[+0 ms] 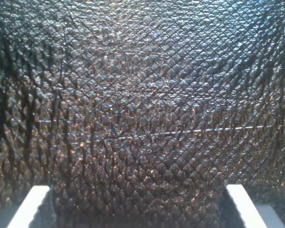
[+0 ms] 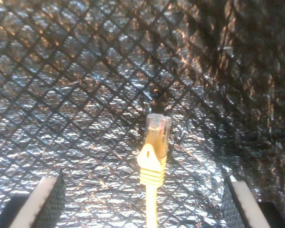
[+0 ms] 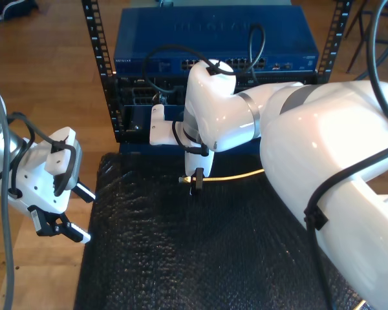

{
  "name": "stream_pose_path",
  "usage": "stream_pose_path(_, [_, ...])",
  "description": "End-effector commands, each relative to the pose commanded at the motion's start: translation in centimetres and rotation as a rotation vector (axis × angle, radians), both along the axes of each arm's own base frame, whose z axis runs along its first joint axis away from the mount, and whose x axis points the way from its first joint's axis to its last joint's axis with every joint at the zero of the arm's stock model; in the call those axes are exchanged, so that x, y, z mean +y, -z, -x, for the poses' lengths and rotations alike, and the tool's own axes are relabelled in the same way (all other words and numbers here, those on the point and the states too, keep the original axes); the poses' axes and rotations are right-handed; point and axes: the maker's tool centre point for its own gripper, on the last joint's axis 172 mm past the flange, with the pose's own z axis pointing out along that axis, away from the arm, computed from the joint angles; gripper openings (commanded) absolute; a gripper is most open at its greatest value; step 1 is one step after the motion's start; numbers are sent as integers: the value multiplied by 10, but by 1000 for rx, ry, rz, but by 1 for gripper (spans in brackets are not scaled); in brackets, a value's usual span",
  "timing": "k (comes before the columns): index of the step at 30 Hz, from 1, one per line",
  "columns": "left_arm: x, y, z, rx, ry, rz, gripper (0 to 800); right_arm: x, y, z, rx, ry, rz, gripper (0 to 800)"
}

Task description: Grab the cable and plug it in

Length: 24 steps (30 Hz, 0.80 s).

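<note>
The cable is pale yellow with a small clear plug at its tip. It lies on the black quilted mat, midway between the wide-apart fingers of my second gripper, which is open around it without touching it. In the exterior view the cable runs toward that view's right from under my second gripper, near the mat's far edge. My first gripper is open over bare mat; it hangs at the exterior view's left, beside the mat's edge.
A blue network switch sits in a black rack just beyond the mat, its row of ports facing the arms. Black cables loop in front of it. The wooden floor surrounds the mat.
</note>
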Motion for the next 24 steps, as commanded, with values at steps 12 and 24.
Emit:
stream_pose_path(12, [0, 0, 0, -1, 0, 0, 800, 3, -1, -9, -44, 2, 4, 720])
stream_pose_path(24, [0, -1, 1, 1, 1, 1, 800, -12, 3, -13, -80, 17, 78, 659])
